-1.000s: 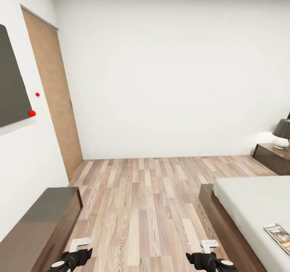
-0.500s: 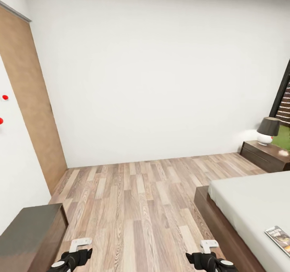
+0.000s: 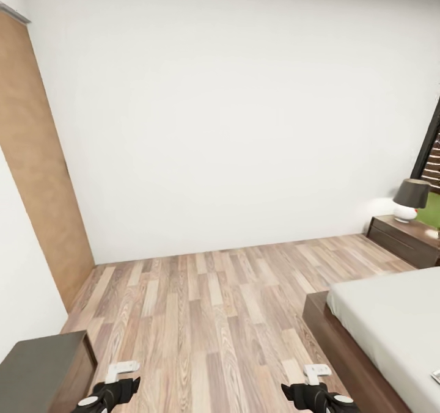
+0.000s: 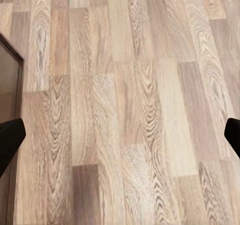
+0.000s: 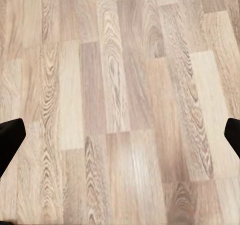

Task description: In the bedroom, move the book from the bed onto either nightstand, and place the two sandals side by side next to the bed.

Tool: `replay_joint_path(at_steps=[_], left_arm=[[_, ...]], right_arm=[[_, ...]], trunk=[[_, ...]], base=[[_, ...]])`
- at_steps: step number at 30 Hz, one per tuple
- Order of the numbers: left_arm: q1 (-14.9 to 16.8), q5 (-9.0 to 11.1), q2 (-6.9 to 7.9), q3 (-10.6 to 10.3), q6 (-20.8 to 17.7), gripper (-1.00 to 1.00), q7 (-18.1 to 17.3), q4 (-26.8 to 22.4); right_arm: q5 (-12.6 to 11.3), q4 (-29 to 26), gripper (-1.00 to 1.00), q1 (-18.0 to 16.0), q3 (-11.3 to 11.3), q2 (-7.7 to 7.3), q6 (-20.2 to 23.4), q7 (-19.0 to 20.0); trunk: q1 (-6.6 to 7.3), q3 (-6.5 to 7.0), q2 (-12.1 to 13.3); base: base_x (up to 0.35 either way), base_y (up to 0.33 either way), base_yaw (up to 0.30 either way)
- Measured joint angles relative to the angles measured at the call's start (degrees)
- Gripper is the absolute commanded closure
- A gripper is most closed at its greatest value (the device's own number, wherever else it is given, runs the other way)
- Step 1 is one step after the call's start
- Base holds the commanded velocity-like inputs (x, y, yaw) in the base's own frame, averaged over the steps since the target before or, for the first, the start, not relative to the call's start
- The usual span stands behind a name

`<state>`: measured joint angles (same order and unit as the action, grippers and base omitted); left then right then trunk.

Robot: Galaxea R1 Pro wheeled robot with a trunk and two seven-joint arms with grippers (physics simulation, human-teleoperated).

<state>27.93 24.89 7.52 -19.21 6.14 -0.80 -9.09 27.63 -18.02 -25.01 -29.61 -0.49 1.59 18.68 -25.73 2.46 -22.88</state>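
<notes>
In head view: bed [image 3: 391, 315], nightstand [image 3: 406, 239]; wrist views: wood floor [image 4: 125, 110], jaws released.

The view has swung right; the book [image 3: 436, 376] nearly leaves frame.

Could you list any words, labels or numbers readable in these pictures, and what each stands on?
None can be read. Only a corner of the book shows at the picture's edge on the bed, too little for any lettering. The nightstand and its lamp bear no visible text.
</notes>
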Motion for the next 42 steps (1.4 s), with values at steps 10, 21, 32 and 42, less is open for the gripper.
replay_joint_path(at_steps=[10,21,32,42], left_arm=[[-0.03,0.00,-0.05,-0.01,0.00,-1.00,0.00,0.01],[-0.01,0.00,-0.08,-0.01,0.00,-1.00,0.00,0.01],[-0.02,0.00,-0.09,-0.01,0.00,-1.00,0.00,0.01],[-0.01,0.00,-0.07,-0.01,0.00,-1.00,0.00,0.01]], right_arm=[[-0.04,-0.01,-1.00,0.00,-0.03,-0.04,0.00,0.09],[-0.09,-0.01,-1.00,0.00,-0.05,-0.06,0.00,0.17],[-0.09,-0.01,-1.00,-0.01,-0.05,-0.10,0.02,0.18],[-0.09,-0.01,-1.00,-0.01,-0.11,-0.14,0.02,0.18]], trunk=[[0.00,0.00,0.00],[0.00,0.00,0.00],[-0.01,0.00,0.00],[-0.01,0.00,0.00]], base=[[0.339,0.205,-0.258],[0.319,0.237,-0.292],[0.299,0.262,-0.296],[0.292,0.266,-0.296]])
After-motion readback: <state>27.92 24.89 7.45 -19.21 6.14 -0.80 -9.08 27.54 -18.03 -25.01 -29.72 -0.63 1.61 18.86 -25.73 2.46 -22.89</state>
